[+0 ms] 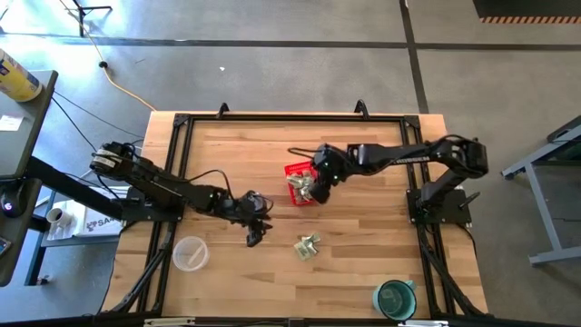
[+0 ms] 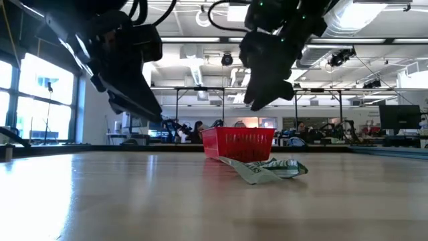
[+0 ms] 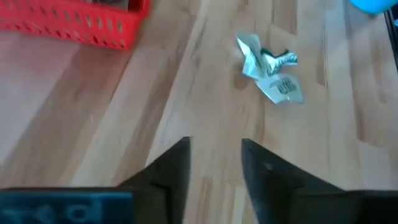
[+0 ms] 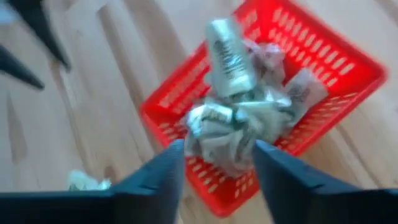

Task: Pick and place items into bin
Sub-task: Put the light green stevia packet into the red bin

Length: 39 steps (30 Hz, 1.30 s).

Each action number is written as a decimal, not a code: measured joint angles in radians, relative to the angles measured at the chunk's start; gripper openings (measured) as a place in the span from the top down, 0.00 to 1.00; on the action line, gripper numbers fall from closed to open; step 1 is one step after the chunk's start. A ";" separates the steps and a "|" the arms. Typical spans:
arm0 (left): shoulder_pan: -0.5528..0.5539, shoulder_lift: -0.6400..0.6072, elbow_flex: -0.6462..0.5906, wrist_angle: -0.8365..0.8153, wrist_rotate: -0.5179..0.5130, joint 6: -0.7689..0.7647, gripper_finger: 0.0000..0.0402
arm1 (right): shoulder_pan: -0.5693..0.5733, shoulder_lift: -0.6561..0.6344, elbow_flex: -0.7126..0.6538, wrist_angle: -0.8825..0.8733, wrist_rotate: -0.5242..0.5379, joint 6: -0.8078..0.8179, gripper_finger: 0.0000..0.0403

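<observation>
The left gripper [image 1: 255,234], jaws open and empty, hovered left of the last crumpled green-and-white wrapped pieces [image 1: 308,246] on the wooden tabletop [image 1: 363,263], probably its next grasp, while the right gripper [image 1: 320,190], jaws open and empty, hung over the small red slotted plastic basket [image 1: 295,170], heaped with wrapped pieces.

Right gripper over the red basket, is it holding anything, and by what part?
No. The right gripper is open above the red basket, with an item loose beyond its fingers.

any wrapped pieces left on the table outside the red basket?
Yes. In the high view a small clump of wrapped pieces lies on the bare wood, apart from the red basket and nearer the table's front edge.
</observation>
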 joint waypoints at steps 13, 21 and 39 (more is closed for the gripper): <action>-0.046 0.168 0.093 0.297 0.124 0.528 0.32 | 0.293 -0.052 -0.010 -0.300 0.163 -0.108 0.12; 0.009 0.353 0.268 0.237 0.295 0.731 0.45 | 0.448 -0.053 -0.017 -0.320 0.294 0.013 0.11; -0.026 0.581 0.475 0.073 0.154 1.077 0.50 | 0.571 -0.053 -0.069 -0.353 0.370 0.194 0.11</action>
